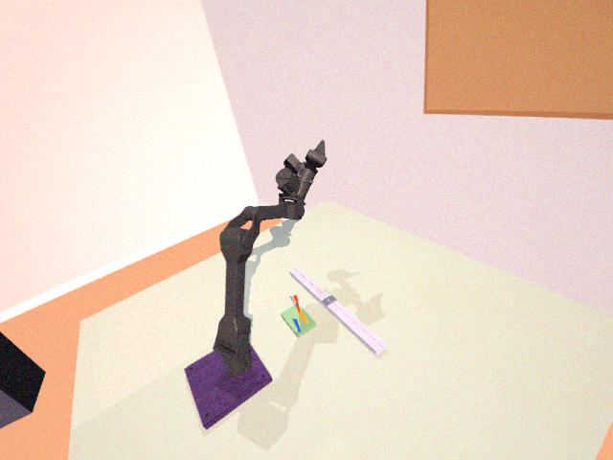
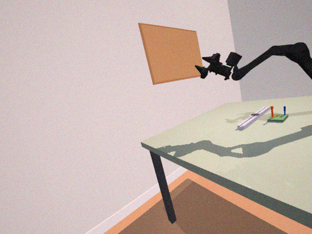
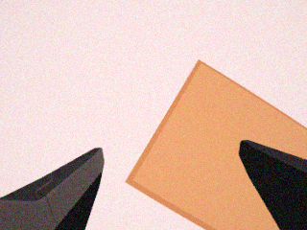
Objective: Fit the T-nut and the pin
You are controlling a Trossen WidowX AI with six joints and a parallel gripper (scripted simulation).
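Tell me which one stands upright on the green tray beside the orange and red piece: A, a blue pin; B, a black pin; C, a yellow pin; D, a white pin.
A: the blue pin stands up from the green tray.

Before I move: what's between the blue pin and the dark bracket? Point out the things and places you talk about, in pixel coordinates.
Top view: the brass T-nut [image 1: 303,317] [image 2: 274,116] lies between blue pin [image 1: 297,325] [image 2: 284,110] and dark bracket [image 1: 329,300] [image 2: 255,114], then the green tray's edge [image 1: 310,330] [image 2: 277,121] and tabletop.
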